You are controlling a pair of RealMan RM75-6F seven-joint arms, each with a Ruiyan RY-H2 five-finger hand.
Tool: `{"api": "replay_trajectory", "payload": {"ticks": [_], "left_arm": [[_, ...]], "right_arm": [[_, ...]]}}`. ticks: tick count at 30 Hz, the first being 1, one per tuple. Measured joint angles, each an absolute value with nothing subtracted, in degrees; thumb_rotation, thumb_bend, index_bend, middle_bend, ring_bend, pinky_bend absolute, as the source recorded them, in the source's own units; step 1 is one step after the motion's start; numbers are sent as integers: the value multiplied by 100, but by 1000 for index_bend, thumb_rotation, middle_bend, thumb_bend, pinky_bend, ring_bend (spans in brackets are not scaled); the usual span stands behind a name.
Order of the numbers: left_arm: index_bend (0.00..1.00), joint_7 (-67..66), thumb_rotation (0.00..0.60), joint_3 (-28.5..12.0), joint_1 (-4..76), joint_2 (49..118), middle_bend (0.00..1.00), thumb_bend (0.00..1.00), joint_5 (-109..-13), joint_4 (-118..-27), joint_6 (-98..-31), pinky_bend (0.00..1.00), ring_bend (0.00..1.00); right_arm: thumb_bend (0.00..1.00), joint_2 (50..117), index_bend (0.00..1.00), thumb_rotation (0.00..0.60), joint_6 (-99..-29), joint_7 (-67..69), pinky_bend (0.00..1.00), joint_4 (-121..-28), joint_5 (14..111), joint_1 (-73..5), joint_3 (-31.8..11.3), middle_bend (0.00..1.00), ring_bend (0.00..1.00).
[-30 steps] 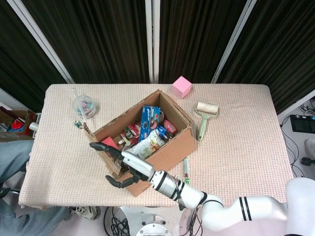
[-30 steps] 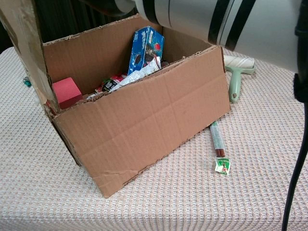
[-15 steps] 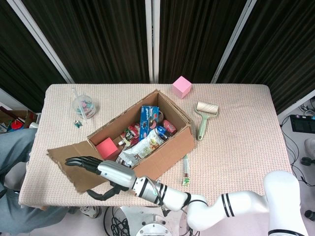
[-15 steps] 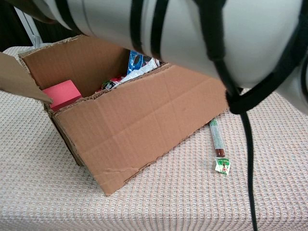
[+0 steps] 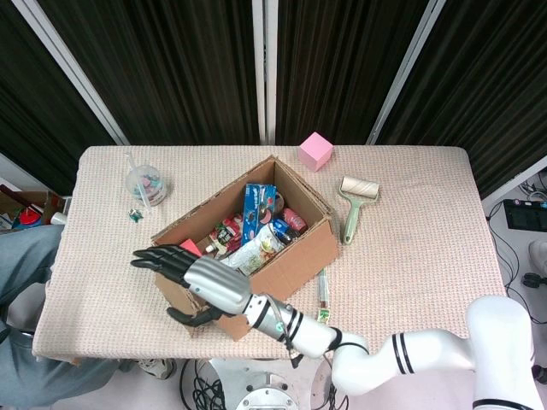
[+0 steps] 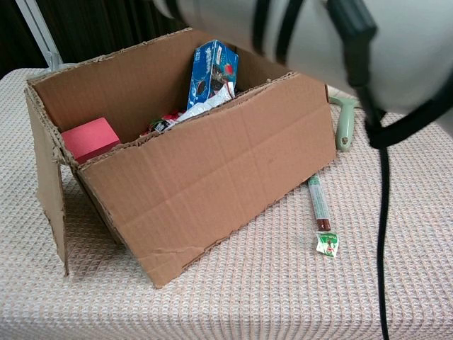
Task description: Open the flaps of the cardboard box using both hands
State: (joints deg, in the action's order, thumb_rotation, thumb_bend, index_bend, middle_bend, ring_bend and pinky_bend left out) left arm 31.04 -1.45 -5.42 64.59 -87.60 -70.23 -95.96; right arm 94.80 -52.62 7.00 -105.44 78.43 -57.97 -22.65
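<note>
1. Box [image 5: 295, 256] near the middle of the table [image 5: 419, 265], top open and facing up; long axis slanted from near-left to far-right in the head view.
2. Left end flap [image 6: 48, 184] folded outward and hanging down beside the box's left end, its lower edge at or close to the cloth, as seen from the chest view.
3. Right hand [image 5: 201, 280] over that near-left end of the box, arm reaching in from the lower right.
4. Fingers [image 5: 158, 256] stretched out flat side by side and pointing left, thumb apart below them, nothing held.
5. Flap hidden under the hand in the head view; possibly touching the palm, but cannot tell.
6. Left hand in neither view.
7. Inside the box: blue packet [image 5: 259, 205] upright, red block [image 6: 88, 138] at the left end, other wrappers between.
8. Pink cube [image 5: 314, 151] just beyond the box's far corner, roller [image 5: 355, 205] to its right, tube [image 6: 318, 205] lying by the front wall.
</note>
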Motion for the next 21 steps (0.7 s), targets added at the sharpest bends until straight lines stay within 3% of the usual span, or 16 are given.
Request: {"api": "replay_trajectory", "payload": {"ticks": [4, 9, 15, 21], "left_arm": [[72, 3035, 600, -147, -529, 6483, 43, 92, -8844, -7054, -9666, 198, 52], [71, 2825, 600, -126, -505, 6485, 43, 96, -9015, -7193, -9784, 198, 52], [64, 2435, 600, -97, -481, 6447, 43, 96, -9196, -7503, -9914, 198, 52], [63, 2126, 600, -71, -450, 6483, 43, 96, -9282, -7658, -9934, 198, 52]], "right_arm": [[364, 8910, 0, 600, -6009, -678, 0, -10652, 8114, -5171, -1765, 0, 0], [361, 7967, 0, 600, -7586, -2030, 0, -10680, 8457, -3768, -903, 0, 0], [344, 6758, 0, 600, -9049, -2256, 0, -10502, 8597, -2074, 46, 0, 0], [330, 6330, 0, 600, -9621, -1891, 0, -10093, 8442, -1053, 526, 0, 0]]}}
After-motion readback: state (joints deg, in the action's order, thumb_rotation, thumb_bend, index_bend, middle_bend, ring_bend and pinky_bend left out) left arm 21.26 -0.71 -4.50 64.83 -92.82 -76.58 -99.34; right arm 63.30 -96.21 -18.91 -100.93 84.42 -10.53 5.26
